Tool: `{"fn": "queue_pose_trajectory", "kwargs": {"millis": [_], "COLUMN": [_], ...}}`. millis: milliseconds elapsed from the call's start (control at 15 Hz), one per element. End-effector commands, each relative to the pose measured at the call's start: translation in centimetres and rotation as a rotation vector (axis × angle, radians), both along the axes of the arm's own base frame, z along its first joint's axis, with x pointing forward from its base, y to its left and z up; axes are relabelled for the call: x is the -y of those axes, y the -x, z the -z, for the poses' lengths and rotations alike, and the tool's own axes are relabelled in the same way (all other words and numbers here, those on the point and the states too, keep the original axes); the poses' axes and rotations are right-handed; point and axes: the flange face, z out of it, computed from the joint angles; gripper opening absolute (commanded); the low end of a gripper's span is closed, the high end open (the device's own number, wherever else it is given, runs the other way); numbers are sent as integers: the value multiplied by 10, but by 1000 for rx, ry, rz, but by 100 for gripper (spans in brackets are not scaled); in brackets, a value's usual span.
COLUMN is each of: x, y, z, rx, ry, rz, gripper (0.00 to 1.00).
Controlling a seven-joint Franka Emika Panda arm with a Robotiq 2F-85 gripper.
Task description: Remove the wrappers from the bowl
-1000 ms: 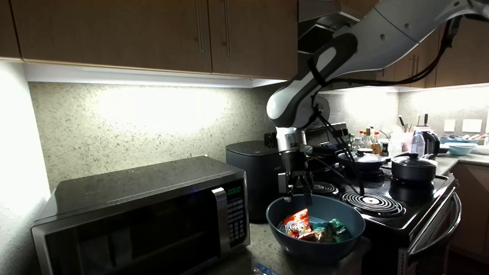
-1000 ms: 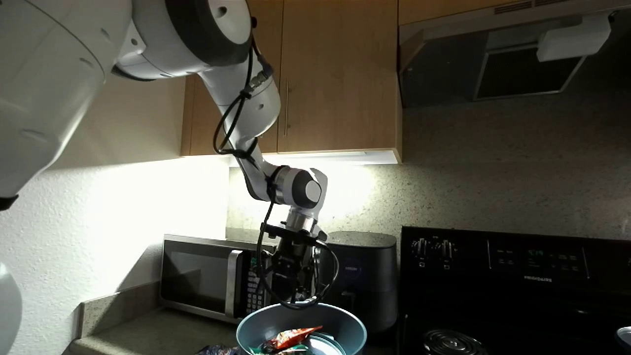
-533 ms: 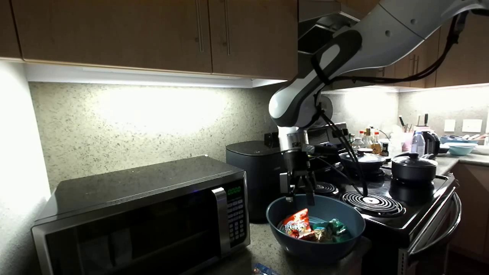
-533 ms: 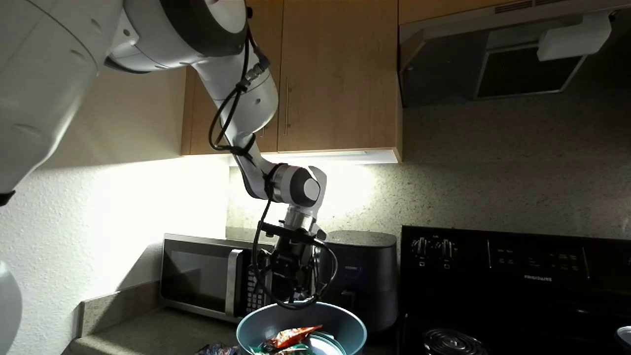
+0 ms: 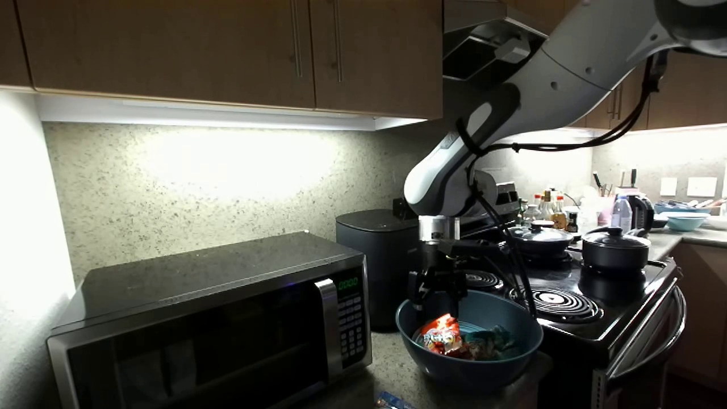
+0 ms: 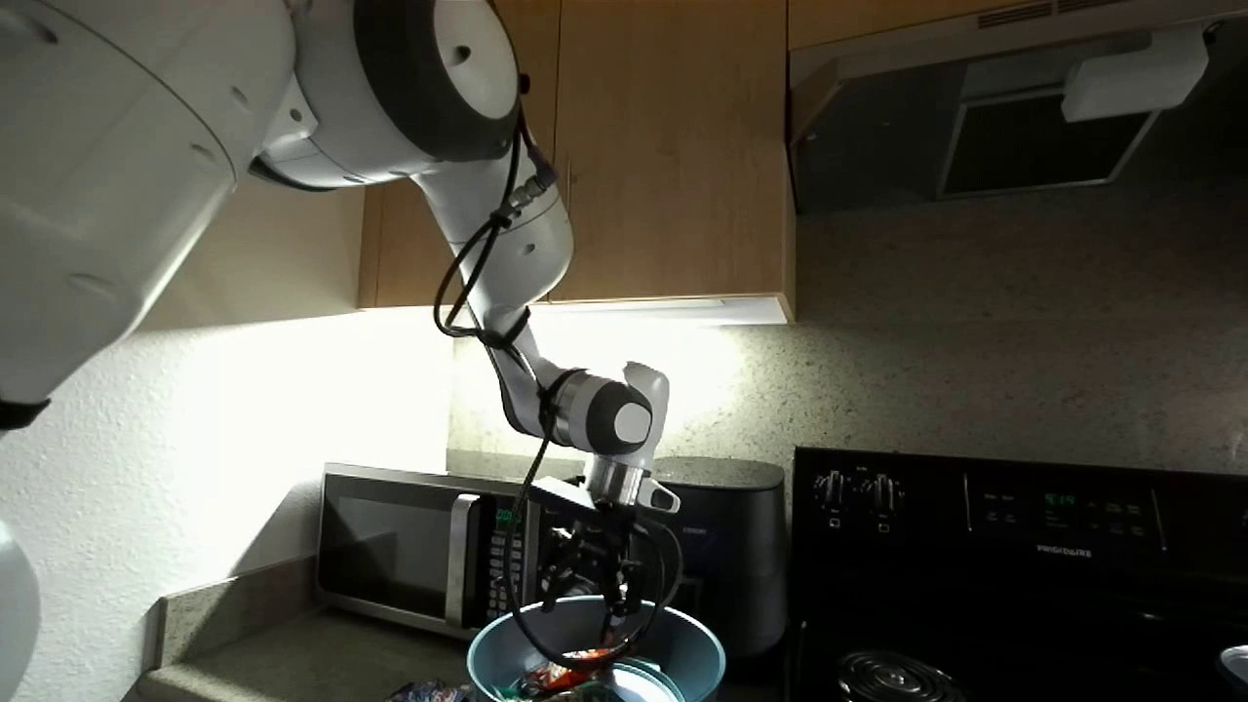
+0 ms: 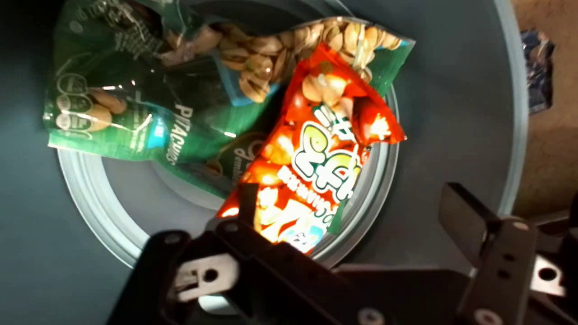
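Observation:
The dark-blue bowl [image 5: 472,372] stands on the counter; its lighter inside shows in an exterior view [image 6: 687,651] and in the wrist view [image 7: 460,90]. In it lie an orange-red packet [image 5: 442,336] and a green pistachio packet [image 5: 495,342]. In the wrist view the orange-red packet [image 7: 311,158] lies partly over the green packet [image 7: 131,104]. My gripper [image 5: 437,307] points down into the bowl. In the wrist view the gripper [image 7: 356,203] is open with nothing between its fingers. Its left finger overlaps the orange-red packet's lower part; I cannot tell whether they touch.
A dark-blue packet [image 5: 393,400] lies on the counter beside the bowl. A microwave [image 5: 216,318] and a black appliance [image 5: 377,255] stand close by. The stove has a coil burner [image 5: 555,304] near the bowl and a black lidded pot [image 5: 615,253].
My gripper has moved down from about rim height into the bowl, and the wrist has turned. The arm has lowered. The packets stay in about the same place, now partly shaded.

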Motion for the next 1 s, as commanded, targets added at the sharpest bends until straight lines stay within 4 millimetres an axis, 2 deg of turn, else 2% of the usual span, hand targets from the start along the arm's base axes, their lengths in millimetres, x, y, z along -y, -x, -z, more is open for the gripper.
{"fn": "queue_pose_trajectory", "kwargs": {"millis": [0,200,400,733,933], "x": [10,16,21,19,19], "y": [-1,3,15,37,33], "z": [11,14,7,8,16], "rx": [22,-15,-65,-201,-219], "ry": [42,69,115,130,105], "rz": [157,252,355,442,417], "gripper": [100,100,100,100,100]}}
